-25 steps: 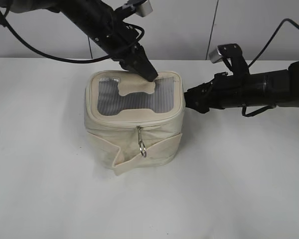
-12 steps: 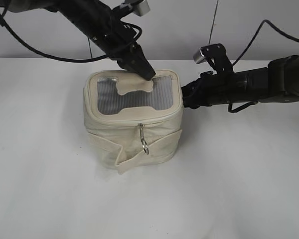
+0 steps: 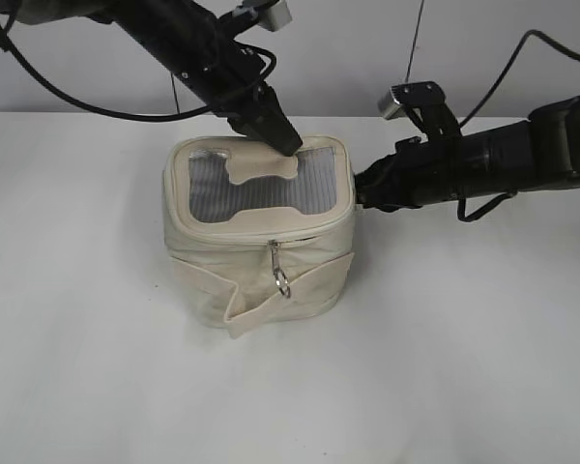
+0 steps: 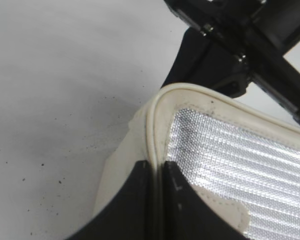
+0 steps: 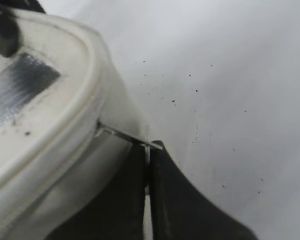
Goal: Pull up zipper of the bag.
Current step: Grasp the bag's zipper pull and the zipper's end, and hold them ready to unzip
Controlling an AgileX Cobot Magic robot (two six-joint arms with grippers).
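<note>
Exterior view: cream bag point(image 3: 259, 232) standing upright near the middle of the white table point(image 3: 97, 367), grey mesh top panel facing up, zipper point(image 3: 271, 239) running round the rim with one silver ring pull point(image 3: 281, 281) hanging down the front face, untouched. Left gripper point(image 3: 282, 143) pressed down on the back edge of the top panel; right gripper point(image 3: 360, 193) butted against the bag's right upper corner, at rim height. Main risk, as a judgement: a light, soft bag sliding or tipping toward the right arm once the pull is drawn, should the left hold give way. Jaw state of either arm not readable from here.

Left wrist view: left gripper fingers point(image 4: 140, 200) pressed together with the piped rim of the bag point(image 4: 152, 130) caught in the thin slit between them. Hold sits on very little fabric, so a slip off the piping looks possible under side load.

Right wrist view: right gripper fingers point(image 5: 162, 195) closed almost flat, pinching a thin silver metal tab point(image 5: 132, 138) that sticks out from the zip track under the rim. Only the tab's outer end sits between the tips; likely failure here a tab pulled free, or a slider jammed by a pull angled away from the track.
</note>
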